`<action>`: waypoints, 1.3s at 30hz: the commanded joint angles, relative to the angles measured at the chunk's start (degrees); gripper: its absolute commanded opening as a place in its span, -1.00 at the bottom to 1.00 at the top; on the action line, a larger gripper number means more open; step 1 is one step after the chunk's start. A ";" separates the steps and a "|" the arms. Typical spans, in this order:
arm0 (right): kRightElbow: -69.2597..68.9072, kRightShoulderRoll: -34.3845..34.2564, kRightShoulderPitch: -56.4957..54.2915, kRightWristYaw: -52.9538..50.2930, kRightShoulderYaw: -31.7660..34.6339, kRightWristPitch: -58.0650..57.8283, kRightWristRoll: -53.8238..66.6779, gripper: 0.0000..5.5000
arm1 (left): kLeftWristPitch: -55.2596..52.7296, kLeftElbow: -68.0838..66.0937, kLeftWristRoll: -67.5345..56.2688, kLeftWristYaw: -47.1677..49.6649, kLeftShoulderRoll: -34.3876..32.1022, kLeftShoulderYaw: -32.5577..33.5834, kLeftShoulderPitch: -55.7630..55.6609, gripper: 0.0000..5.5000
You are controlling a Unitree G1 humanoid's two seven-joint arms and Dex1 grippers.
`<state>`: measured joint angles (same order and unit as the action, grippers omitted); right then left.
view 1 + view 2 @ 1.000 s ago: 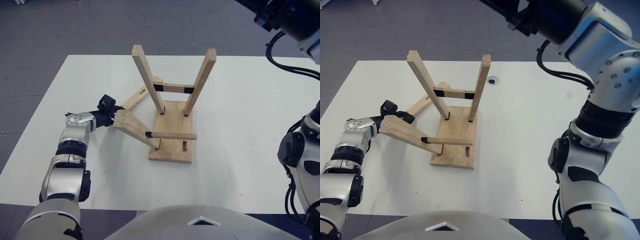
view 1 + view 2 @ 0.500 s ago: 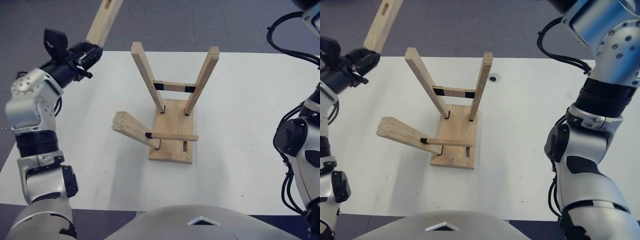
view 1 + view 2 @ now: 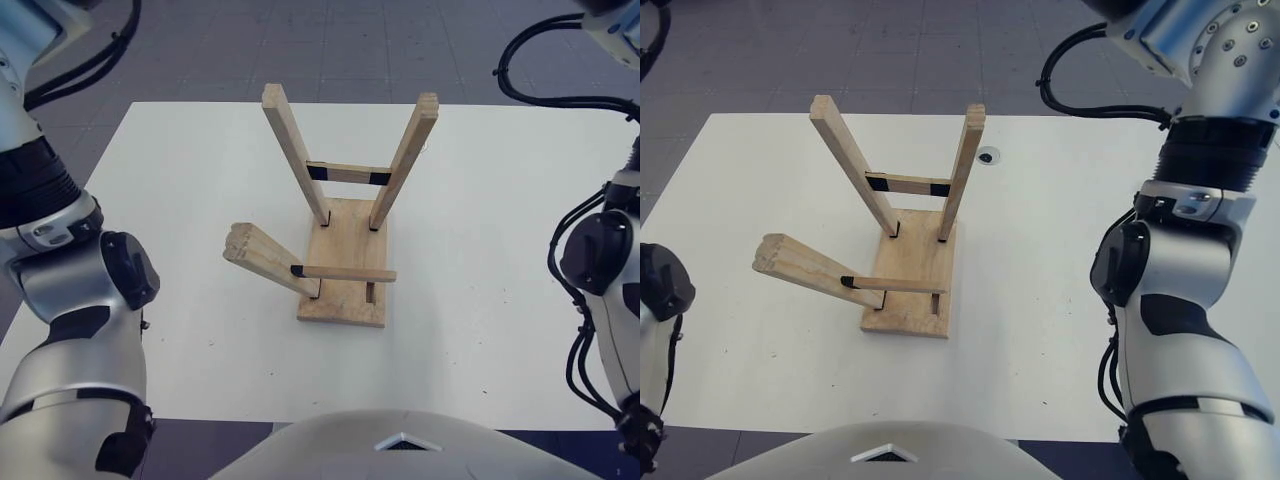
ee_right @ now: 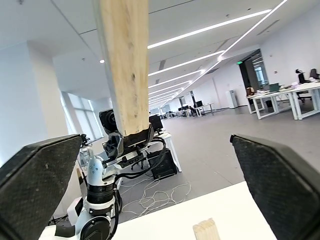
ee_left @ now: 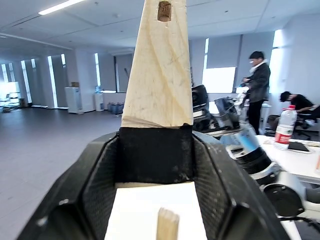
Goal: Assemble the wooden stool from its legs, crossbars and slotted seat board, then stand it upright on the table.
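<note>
Left wrist view has the left fingers (image 5: 92, 172) pinching the loose leg (image 5: 157, 75), which a second ago lay on the desk (image 3: 180, 180) beside the seat board (image 3: 345, 242) and is now raised high above it. The right fingers (image 4: 40, 175) are spread wide, facing that leg. With three legs upright on the board, seating this leg looks like the next job.

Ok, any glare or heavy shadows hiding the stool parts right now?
Left eye view: even light, only faint shadows by the upright legs and seat board on the table, no glare. Left wrist view: bright windows behind, yet the held leg in the left tool shows plainly. Right wrist view: ceiling strip lights are bright but beside that leg, not across it.
</note>
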<state>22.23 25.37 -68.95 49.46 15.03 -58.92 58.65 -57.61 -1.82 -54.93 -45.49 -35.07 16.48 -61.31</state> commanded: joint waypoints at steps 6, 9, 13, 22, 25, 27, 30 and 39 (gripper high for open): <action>-3.47 -3.43 -5.89 2.76 1.60 -4.33 6.16 1.00 | -4.66 2.76 -6.61 2.32 3.87 -1.49 -2.05 -0.26; -2.42 -4.33 -6.64 1.13 3.51 -5.48 8.57 0.91 | -4.84 3.30 -7.41 3.14 4.18 -1.30 -1.52 -0.26; -0.42 -5.40 -7.38 -3.03 5.83 -4.85 9.31 0.68 | -4.76 4.26 -8.55 4.44 4.83 -1.01 -0.48 -0.26; 0.73 -6.84 -7.81 -6.78 7.59 -5.51 10.76 0.06 | -5.83 7.68 -11.45 7.87 5.87 -1.18 2.68 -0.26; 1.26 -7.46 -7.98 -7.71 8.38 -5.98 12.39 -0.16 | -6.01 8.36 -12.35 8.61 5.98 -1.30 3.47 -0.26; 1.47 -7.93 -8.00 -8.05 9.18 -6.19 13.79 -0.16 | -5.85 8.65 -12.74 9.12 6.00 -1.42 3.96 -0.26; 1.47 -8.22 -8.00 -8.11 10.20 -7.28 15.85 -0.16 | -5.51 8.56 -12.99 9.74 6.17 -1.53 4.50 -0.26; -2.01 -4.71 -6.72 -6.94 8.44 -7.50 13.04 -0.18 | -2.73 9.36 -8.31 11.77 3.42 -2.84 6.00 0.06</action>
<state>22.40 18.90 -75.05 41.23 23.50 -66.26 71.24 -60.65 7.71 -66.12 -35.52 -29.58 13.71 -56.83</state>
